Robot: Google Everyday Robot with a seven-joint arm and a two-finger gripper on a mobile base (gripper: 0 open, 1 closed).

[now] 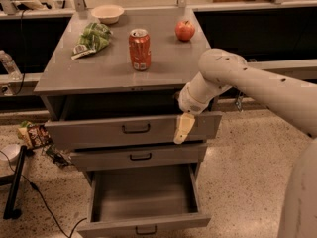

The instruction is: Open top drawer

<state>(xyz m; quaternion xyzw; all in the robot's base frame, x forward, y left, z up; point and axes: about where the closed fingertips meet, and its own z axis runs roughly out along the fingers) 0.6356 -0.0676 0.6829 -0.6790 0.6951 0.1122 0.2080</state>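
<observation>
The top drawer [99, 131] is the uppermost grey drawer of the cabinet, with a small black bar handle [136, 128] at the centre of its front. It stands partly pulled out, with a dark gap under the cabinet top. My gripper [183, 128] hangs at the end of the cream arm, in front of the right part of this drawer's front panel, to the right of the handle. It holds nothing that I can see.
The middle drawer [140, 156] is slightly out. The lowest drawer [143, 225] is pulled far out and empty. On the cabinet top [168, 66] stand a soda can [139, 48], an apple [184, 30], a green bag [91, 38] and a bowl [107, 13]. A snack bag [32, 134] and a black stand [12, 182] lie on the floor at left.
</observation>
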